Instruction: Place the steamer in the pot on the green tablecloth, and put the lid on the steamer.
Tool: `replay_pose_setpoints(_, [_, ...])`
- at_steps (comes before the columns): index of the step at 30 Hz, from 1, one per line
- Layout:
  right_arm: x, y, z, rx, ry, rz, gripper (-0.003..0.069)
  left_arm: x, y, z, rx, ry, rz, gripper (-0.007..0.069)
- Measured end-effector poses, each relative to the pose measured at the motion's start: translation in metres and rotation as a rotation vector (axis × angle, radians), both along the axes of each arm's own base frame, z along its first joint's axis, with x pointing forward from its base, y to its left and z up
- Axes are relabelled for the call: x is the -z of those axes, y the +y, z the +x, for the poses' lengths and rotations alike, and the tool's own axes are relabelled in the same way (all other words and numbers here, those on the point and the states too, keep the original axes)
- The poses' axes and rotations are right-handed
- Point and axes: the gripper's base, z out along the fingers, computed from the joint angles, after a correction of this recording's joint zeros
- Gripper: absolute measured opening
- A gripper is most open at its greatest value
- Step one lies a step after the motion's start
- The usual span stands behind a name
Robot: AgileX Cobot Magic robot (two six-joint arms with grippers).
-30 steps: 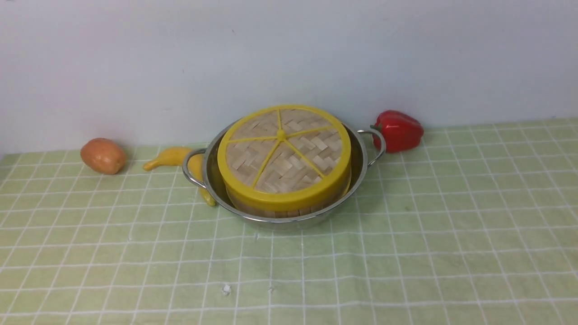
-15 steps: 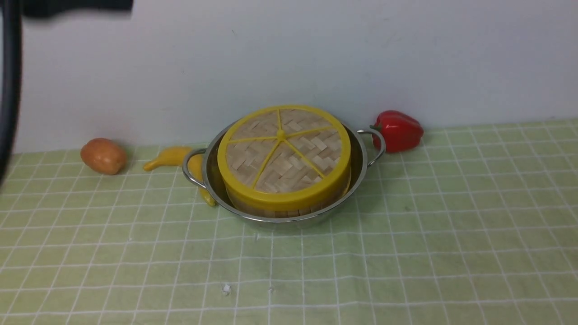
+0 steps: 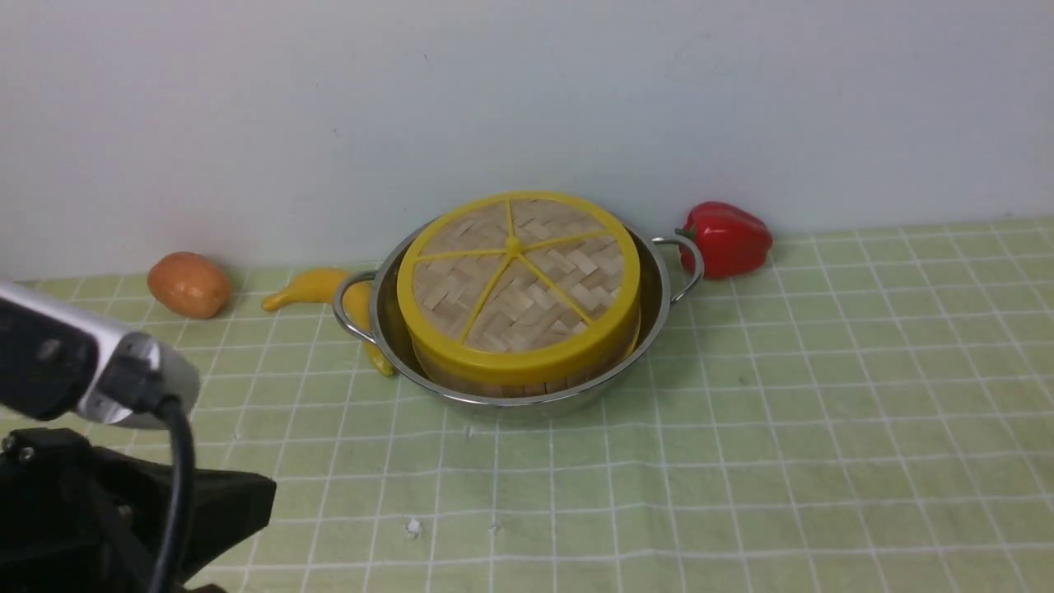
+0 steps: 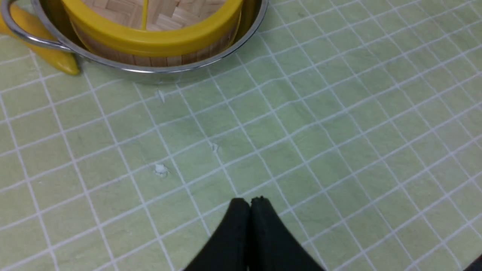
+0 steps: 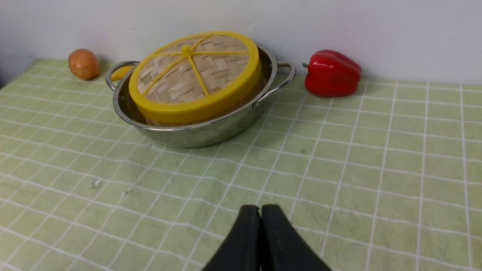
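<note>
Both grippers, left (image 4: pixel 251 201) and right (image 5: pixel 260 210), closed and empty, flank the lidded steamer (image 3: pixel 527 369) as the left arm (image 3: pixel 123 461) drops into view, the task seemingly complete.

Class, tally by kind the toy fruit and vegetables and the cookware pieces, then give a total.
Brown potato: 1
Curved yellow banana: 1
Red bell pepper: 1
Shiny steel pot: 1
Round bamboo steamer: 1
Yellow-rimmed woven lid: 1
Total: 6

Left arm (image 3: pixel 123 494) seen at the near left of the front view, cable (image 3: pixel 177 486) looped along it — left gripper (image 4: pixel 251 203) held shut, fingertips together, right gripper (image 5: pixel 260 210) likewise closed — right arm hidden from the front view, nothing gripped by either
</note>
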Motion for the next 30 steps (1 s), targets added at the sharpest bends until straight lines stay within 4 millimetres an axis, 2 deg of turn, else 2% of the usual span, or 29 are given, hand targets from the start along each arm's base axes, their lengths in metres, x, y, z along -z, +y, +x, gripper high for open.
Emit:
replay_pose_setpoints(13, [0.000,0.001,-0.001,-0.008,0.003,0.021,0.0085,-0.002,0.002,-0.003,0.007,-0.027,0.011,-0.0004])
replay_pose_setpoints(18, [-0.001,0.001,-0.001,-0.007,0.002,0.022,0.0106,-0.001,0.016,-0.007,-0.020,-0.170,0.105,0.0001])
replay_pose_setpoints(21, [-0.001,0.001,-0.001,-0.007,0.002,0.022,0.0128,0.003,0.036,-0.014,-0.154,-0.421,0.152,0.0011])
replay_pose_setpoints(25, [-0.001,0.001,-0.001,-0.007,0.002,0.022,0.0144,0.026,0.051,-0.022,-0.307,-0.588,0.179,0.0012])
replay_pose_setpoints(26, [-0.001,0.001,-0.001,-0.007,0.002,0.022,0.0151,0.045,0.057,-0.027,-0.376,-0.630,0.196,0.0012])
replay_pose_setpoints(28, [-0.001,0.001,-0.001,-0.007,0.002,0.022,0.0160,0.072,0.062,-0.032,-0.440,-0.661,0.212,0.0017])
replay_pose_setpoints(30, [-0.001,0.001,-0.001,-0.007,0.002,0.022,0.0171,0.090,0.065,-0.037,-0.485,-0.685,0.224,0.0021])
